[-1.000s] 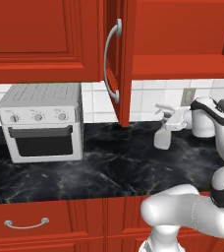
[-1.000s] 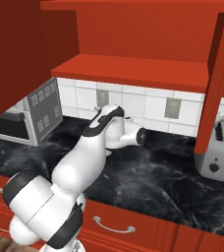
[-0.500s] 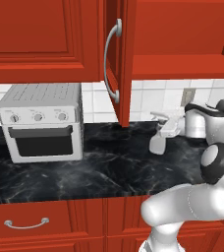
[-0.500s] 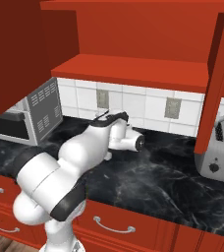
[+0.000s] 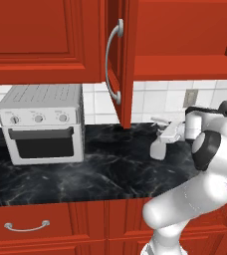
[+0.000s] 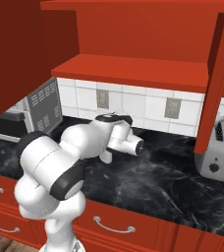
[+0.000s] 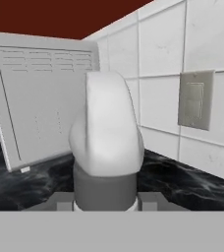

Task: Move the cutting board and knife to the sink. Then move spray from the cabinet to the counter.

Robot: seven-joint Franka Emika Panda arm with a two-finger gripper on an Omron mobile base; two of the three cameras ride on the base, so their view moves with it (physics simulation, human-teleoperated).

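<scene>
The spray (image 5: 159, 145) is a light-grey bottle with a trigger head, upright low over the black counter (image 5: 100, 169), right of the open cabinet door (image 5: 120, 60). My gripper (image 5: 171, 132) is shut on its neck from the right. In the hand view the nozzle head (image 7: 106, 133) rises big between my fingertips (image 7: 60, 204). From the right base view my arm covers most of the bottle, and its base (image 6: 105, 157) shows at the counter (image 6: 163, 182). The frames do not settle whether it touches. The red cabinet shelf (image 6: 128, 71) is bare. Cutting board, knife and sink are out of view.
A silver toaster oven (image 5: 41, 124) stands on the counter to the left. A toaster (image 6: 222, 155) sits at the right end. Tiled wall with outlets (image 6: 102, 98) runs behind. Red drawers (image 5: 31, 224) line the counter front.
The gripper has carried the spray down and a little left toward the counter, most of it in the first half second. The arm has folded closer over the counter.
</scene>
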